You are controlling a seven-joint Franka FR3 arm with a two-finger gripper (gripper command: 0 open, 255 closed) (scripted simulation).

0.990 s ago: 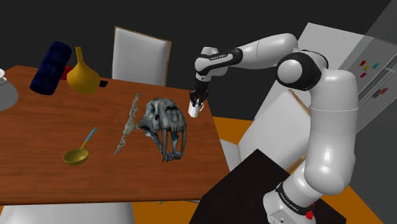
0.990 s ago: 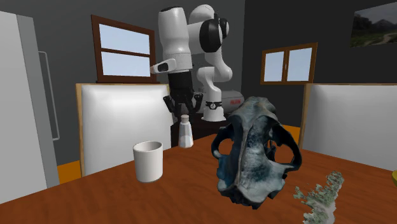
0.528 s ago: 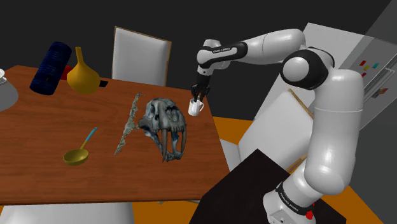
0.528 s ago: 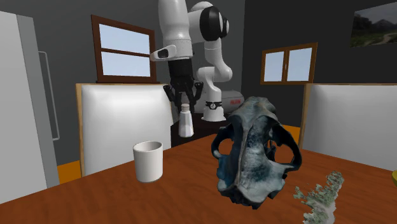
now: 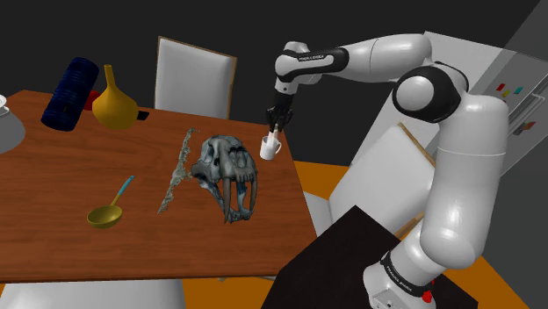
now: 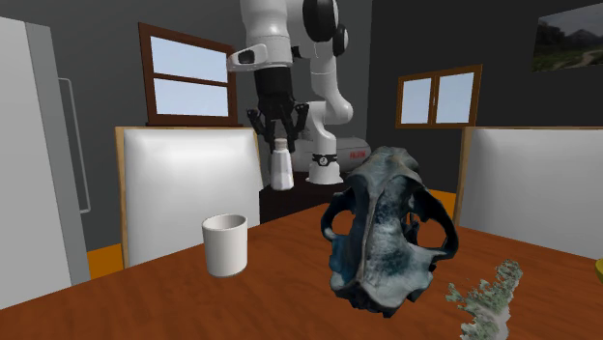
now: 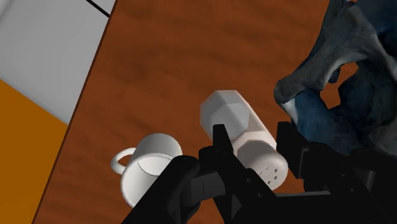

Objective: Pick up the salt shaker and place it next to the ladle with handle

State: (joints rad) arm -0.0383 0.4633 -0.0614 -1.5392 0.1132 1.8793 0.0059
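1. Wrist view puts the shaker point(image 7: 240, 124) between the two black fingers of the gripper point(image 6: 280, 140). They clasp its white body on both sides, so we read the tool as closed on it, with the perforated cap toward the palm.
2. From the second exterior view we see the shaker hanging upright under the hand, clear of the table point(image 5: 53, 176), with air beneath its base.
3. A white mug point(image 7: 147, 177) stands on the wood just below and beside the shaker, apart from it. The skull point(image 7: 343, 70) sits near on the other side, close to one finger but not touching it as far as we can tell.
4. The ladle point(image 5: 107, 213), a yellowish bowl with a blue handle, lies on the table toward the shoulder view's left, well apart from the shaker. Between them lie the skull and a greyish branch-like piece point(image 5: 178, 167).
5. We judge the pick as done, since the shaker is grasped and off the wood.
6. What is left is the carry across the table, the lowering onto bare wood beside the ladle, and the release. None of that shows as begun.
7. We would keep height over the skull, the tallest thing on that route. We would then set the shaker down upright just beside the ladle's bowl without nudging it.
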